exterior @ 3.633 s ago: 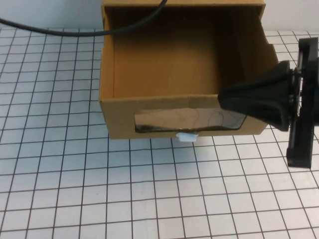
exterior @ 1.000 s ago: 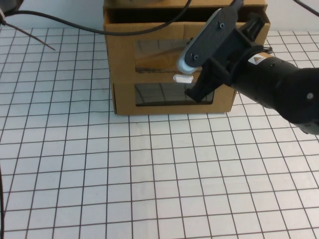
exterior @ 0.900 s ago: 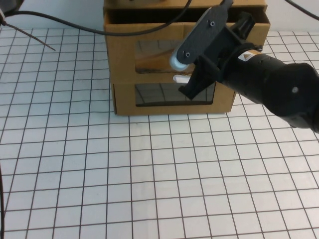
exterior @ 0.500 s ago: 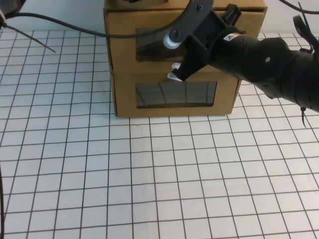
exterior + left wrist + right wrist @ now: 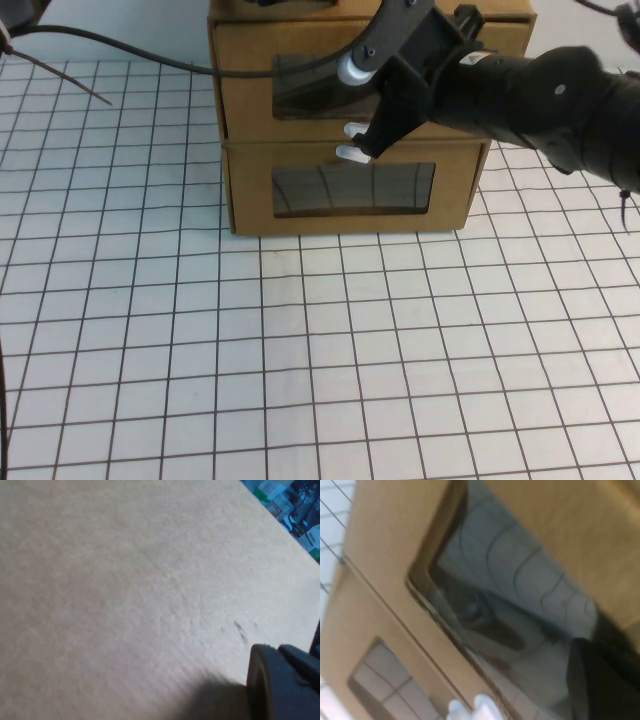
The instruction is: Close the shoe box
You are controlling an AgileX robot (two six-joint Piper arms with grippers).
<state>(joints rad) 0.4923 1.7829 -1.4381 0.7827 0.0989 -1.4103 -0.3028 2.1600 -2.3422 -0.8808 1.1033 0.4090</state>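
Observation:
The shoe box (image 5: 300,45) is the upper of two stacked brown cardboard drawers, with a clear window (image 5: 310,92) and a white pull tab (image 5: 355,130) under it. Its front stands flush with the front of the lower drawer (image 5: 250,190), and no gap shows along its top edge. My right gripper (image 5: 360,110) is closed and rests against the upper drawer's front, its fingertips together. The right wrist view shows that window (image 5: 520,605) very close. My left gripper (image 5: 280,685) lies over the box's flat cardboard top (image 5: 125,580).
The lower drawer has its own white tab (image 5: 348,153) above its window. A black cable (image 5: 120,45) runs in from the far left to the box top. The white gridded table (image 5: 300,350) stretches in front of the boxes.
The upper drawer, pulled far out at first, has slid back into its sleeve. My right gripper moved away from me with it, and the dark gap above the front has gone.

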